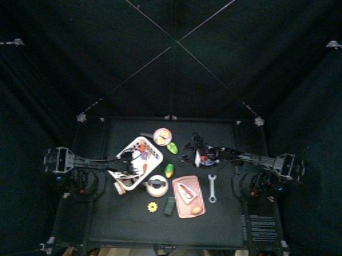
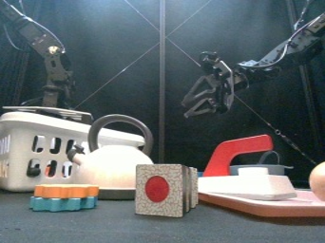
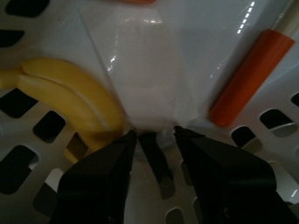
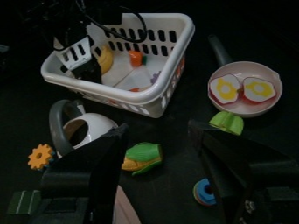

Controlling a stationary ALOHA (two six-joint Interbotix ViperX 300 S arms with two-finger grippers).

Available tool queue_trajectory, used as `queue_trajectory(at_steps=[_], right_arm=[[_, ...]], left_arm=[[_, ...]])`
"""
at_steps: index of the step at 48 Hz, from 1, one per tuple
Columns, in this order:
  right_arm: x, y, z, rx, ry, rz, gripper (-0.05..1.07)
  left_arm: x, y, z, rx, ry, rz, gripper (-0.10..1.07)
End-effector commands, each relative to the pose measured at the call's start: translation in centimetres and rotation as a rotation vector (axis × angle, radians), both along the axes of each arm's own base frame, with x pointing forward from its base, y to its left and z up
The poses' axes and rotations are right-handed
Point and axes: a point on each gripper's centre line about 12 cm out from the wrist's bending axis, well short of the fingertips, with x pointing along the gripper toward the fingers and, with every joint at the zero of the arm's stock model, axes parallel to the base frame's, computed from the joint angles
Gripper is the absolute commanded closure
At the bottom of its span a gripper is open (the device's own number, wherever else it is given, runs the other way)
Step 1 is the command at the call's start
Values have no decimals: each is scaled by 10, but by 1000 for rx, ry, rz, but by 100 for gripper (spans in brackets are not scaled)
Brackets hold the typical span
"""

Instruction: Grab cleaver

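Observation:
The cleaver [image 3: 152, 70] lies in the white basket [image 3: 24, 166], a broad pale blade with an orange handle [image 3: 251, 79] beside it. My left gripper [image 3: 156, 144] reaches down into the basket, its jaws open on either side of the blade's near edge and not closed on it. A banana [image 3: 59, 96] lies beside the blade. In the front view the basket [image 2: 38, 142] hides this gripper. My right gripper [image 2: 203, 95] hangs open and empty above the table's middle, to the right of the basket [image 4: 117, 61].
A white kettle [image 2: 108, 157] stands in front of the basket. Near the front edge lie an orange gear [image 2: 64, 195], a red-dotted block [image 2: 162, 188] and a pink board [image 2: 273, 201] with a red object [image 2: 241, 152]. A pan of eggs [image 4: 243, 86] sits behind.

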Motion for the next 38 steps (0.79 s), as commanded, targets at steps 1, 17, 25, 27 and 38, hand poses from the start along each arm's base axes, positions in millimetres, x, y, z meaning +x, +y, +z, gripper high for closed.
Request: queue_trajectory(at_steps=[1,17,25,27,38], right_arm=[[0,-2,11,-12,-29,-5,12],[0,-3,10,-12,-27,-6,12],[0,-3,10,-10,-27,-7,12],[0,-3,9,-10,-26,-7,12],[0,-3,10,-12,-27,-6,12]], left_arm=[[5,3,2,18,-12,-6,18],[4,3,-4,15,11,-11,19],[4,3,-4,15,10,-13,26],[4,3,-4,15,10,-13,28],[5,3,2,19,-12,-9,38]])
